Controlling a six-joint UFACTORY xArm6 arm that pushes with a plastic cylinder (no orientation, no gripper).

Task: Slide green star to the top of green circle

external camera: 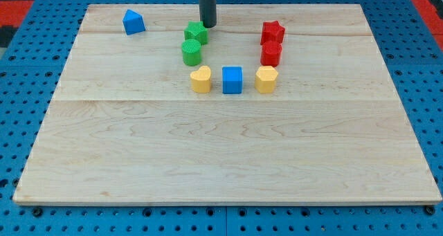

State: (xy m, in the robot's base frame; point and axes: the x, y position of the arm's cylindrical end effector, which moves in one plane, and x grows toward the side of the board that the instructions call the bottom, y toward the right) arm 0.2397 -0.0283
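The green star (196, 33) lies near the view's top, left of centre, touching the upper edge of the green circle (192, 52) just below it. My tip (208, 25) is at the star's upper right, right beside it; I cannot tell whether it touches.
A red star (273, 32) sits above a red cylinder (270, 54) to the right. A yellow heart (201, 79), a blue cube (232, 79) and a yellow hexagon (266, 79) form a row below. A blue block (133, 21) lies at the top left. The wooden board (228, 153) rests on a blue pegboard.
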